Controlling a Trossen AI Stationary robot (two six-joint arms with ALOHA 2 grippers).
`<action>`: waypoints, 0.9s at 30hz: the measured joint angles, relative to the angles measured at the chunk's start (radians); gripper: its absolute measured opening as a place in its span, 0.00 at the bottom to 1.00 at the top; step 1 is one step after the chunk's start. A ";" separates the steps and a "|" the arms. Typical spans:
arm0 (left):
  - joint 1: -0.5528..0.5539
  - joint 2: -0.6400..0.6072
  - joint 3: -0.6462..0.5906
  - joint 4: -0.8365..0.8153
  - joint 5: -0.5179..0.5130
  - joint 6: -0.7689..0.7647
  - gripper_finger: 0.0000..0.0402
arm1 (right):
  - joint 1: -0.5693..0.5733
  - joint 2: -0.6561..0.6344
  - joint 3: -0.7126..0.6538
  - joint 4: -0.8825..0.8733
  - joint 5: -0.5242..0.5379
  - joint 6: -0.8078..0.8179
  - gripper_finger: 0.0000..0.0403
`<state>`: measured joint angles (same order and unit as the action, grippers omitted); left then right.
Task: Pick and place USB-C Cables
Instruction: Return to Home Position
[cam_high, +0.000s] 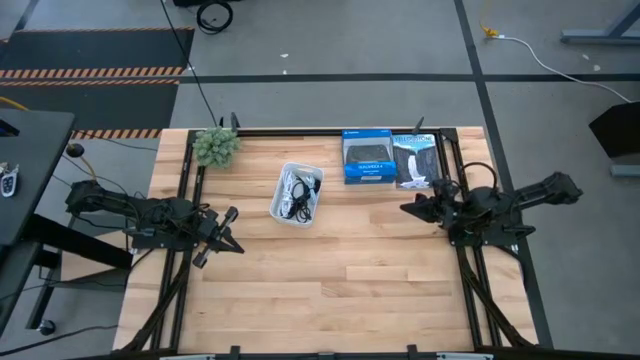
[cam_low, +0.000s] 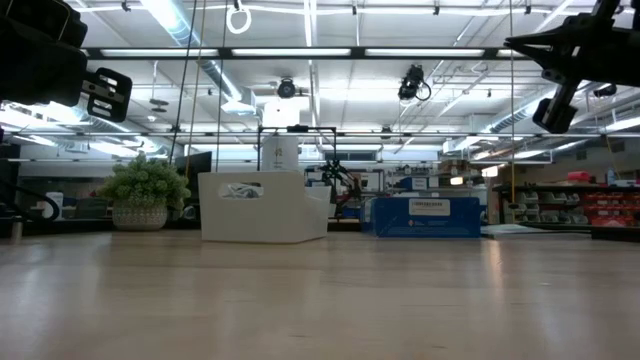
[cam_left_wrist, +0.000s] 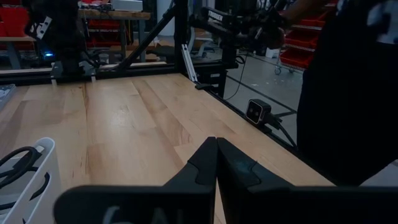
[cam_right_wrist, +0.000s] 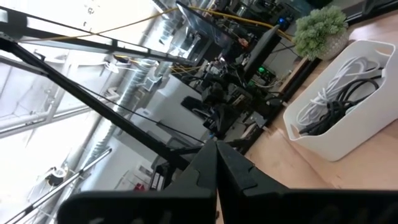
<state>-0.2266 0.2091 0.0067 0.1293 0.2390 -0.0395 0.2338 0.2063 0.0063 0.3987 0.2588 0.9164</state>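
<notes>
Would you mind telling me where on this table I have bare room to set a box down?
The near half of the table is bare, from the white bin forward, between the left gripper and the right gripper. The far edge is crowded: plant, bin, blue box and dark book.

The word "YELLOWSTONE" can be read with certainty. Printing is carried on the blue box (cam_high: 367, 157) and on the dark book (cam_high: 415, 162) just beside it. A white label is borne by the blue box in the low view. Not all of it is legible.
</notes>
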 joint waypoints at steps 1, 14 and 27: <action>0.000 0.000 0.000 0.000 0.000 0.000 0.03 | -0.001 -0.024 0.000 -0.022 0.000 0.000 0.01; 0.000 0.000 0.000 0.000 0.000 0.000 0.03 | -0.006 -0.202 0.000 -0.210 0.012 0.007 0.01; 0.000 0.000 0.000 -0.001 0.000 0.000 0.03 | -0.008 -0.203 0.000 -0.282 0.022 -0.045 0.01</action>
<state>-0.2264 0.2092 0.0066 0.1287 0.2394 -0.0398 0.2256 0.0036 0.0067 0.1164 0.2809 0.8711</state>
